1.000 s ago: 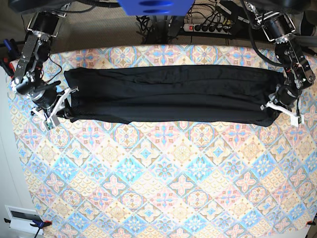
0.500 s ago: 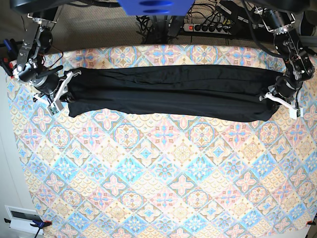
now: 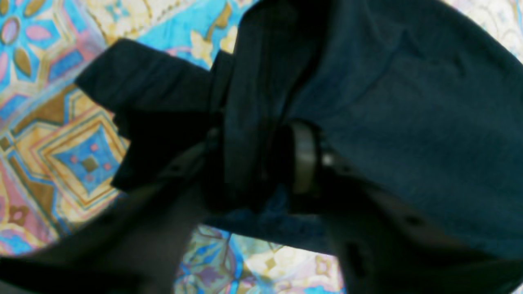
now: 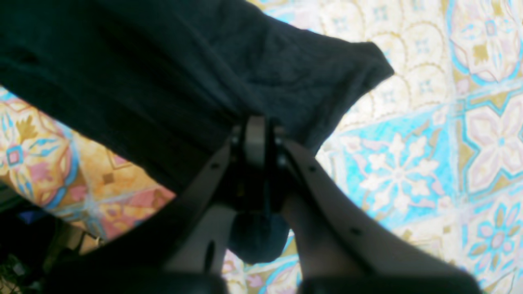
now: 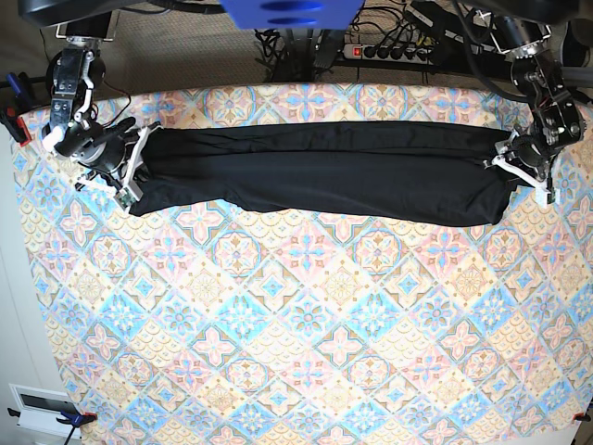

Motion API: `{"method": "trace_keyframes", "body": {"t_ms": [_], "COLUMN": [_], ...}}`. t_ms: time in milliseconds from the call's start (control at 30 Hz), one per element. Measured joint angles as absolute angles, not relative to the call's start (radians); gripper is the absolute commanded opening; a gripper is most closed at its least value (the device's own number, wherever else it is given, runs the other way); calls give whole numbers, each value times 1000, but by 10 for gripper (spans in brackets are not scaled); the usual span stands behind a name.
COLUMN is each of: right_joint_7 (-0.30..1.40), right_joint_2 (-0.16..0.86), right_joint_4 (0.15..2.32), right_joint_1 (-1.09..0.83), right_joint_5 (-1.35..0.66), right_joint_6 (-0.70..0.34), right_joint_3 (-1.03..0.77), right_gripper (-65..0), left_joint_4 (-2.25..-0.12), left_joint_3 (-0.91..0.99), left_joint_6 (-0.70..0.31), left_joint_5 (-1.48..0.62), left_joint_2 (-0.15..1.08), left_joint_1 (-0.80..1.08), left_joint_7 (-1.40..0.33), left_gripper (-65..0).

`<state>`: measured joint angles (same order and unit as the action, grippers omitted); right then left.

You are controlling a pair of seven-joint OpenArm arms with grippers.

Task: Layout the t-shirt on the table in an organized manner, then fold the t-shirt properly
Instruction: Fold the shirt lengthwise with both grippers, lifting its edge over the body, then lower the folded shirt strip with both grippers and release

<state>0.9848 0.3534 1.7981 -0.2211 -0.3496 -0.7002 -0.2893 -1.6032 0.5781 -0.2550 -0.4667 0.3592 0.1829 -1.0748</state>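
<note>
The black t-shirt (image 5: pixel 324 176) lies stretched as a long band across the far part of the patterned table (image 5: pixel 306 334). My left gripper (image 5: pixel 512 170) is at the band's right end in the base view. In the left wrist view it (image 3: pixel 253 163) is opening on a bunched fold of the t-shirt (image 3: pixel 408 102). My right gripper (image 5: pixel 137 159) is at the band's left end. In the right wrist view it (image 4: pixel 255 130) is shut on the t-shirt's edge (image 4: pixel 143 73), above the table (image 4: pixel 449 122). No sleeves can be told apart.
A power strip (image 5: pixel 389 51) and cables lie behind the table's far edge. A white box (image 5: pixel 42 403) sits off the table at the lower left. The table's left edge runs close to my right gripper.
Both grippers have moved toward the far edge, carrying the t-shirt's ends with them. The band now lies farther back and its near edge has pulled in.
</note>
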Motion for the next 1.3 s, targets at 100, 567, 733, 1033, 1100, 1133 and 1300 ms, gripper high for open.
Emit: {"method": "trace_keyframes", "body": {"t_ms": [100,567,733,1033,1100,1133,1300], "right_joint_7": [986,986,985,1005,1007,1007,1008], "right_joint_2": [353,352,352,352,352,352,352], "right_joint_4": [1798,1798,1798,1797,1797,1797,1796], "right_joint_1": [-221,-221,-221,-221,-221,-222,-224], "right_joint_5": [-343,-340,-340,-340,-340,-340,-339], "right_joint_6": [-700,-700,-700,-700,-701,-700,-700], "right_joint_3": [-290,-289,-289,-290,-289,-289,-289], "right_gripper": [-650,-650,-650,-650,-650,-650,-650], "left_joint_4": [-1603,-1605,-1604,-1454,-1380,-1363,-1311], "left_joint_3": [582,719,720,641,579,559,464], "left_joint_6": [-255,-252,-255,-250,-255,-254,-251], "left_joint_5": [-467,-473,-471,-445,-428,-410,-323], "left_joint_2": [360,324,299,276,269,260,271], "left_joint_1": [183,27,-35,-105,-126,-131,-139], "left_joint_7": [-1077,-1082,-1083,-1070,-1066,-1053,-980], "left_gripper": [-361,-381,-381,-380,-380,-380,-381]}}
